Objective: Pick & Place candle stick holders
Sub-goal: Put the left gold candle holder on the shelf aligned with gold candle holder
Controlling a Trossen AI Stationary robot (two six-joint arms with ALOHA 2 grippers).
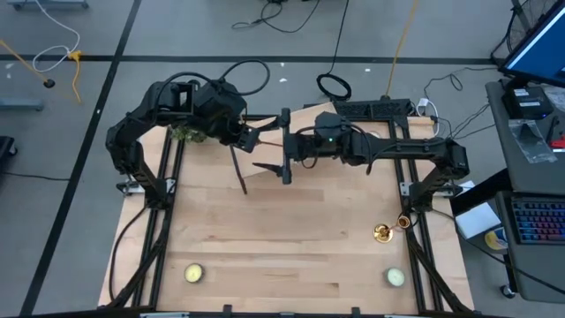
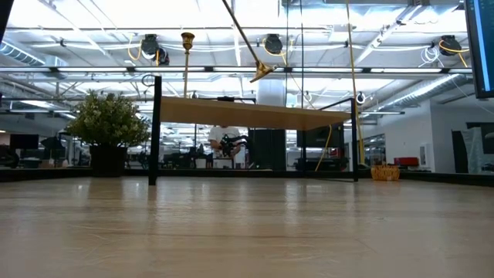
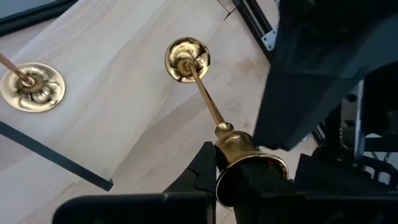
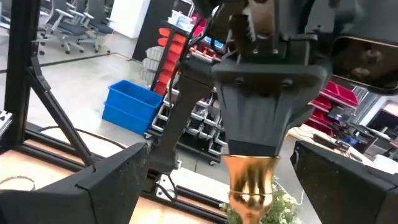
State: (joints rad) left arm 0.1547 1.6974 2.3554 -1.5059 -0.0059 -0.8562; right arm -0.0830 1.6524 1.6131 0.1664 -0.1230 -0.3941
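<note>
Left end effector [image 3: 233, 180] clamps a candlestick [image 3: 205, 93] by its cup end, stem pointing away over the bench [image 1: 291, 238]. Right end effector [image 4: 205, 180] faces it, fingers wide, just beside that gold cup.

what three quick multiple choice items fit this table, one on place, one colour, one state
1. The tealight discs lie:
A between the grippers
B by the front table edge
C under the left arm

2. The candle stick holder in the left gripper is:
A silver
B black
C gold

3. The right gripper jaws are:
A open, empty
B shut on a disc
C shut on a holder

Key: B, one sits near each front corner; C, its metal shines gold; A, they grip nothing yet.
</note>
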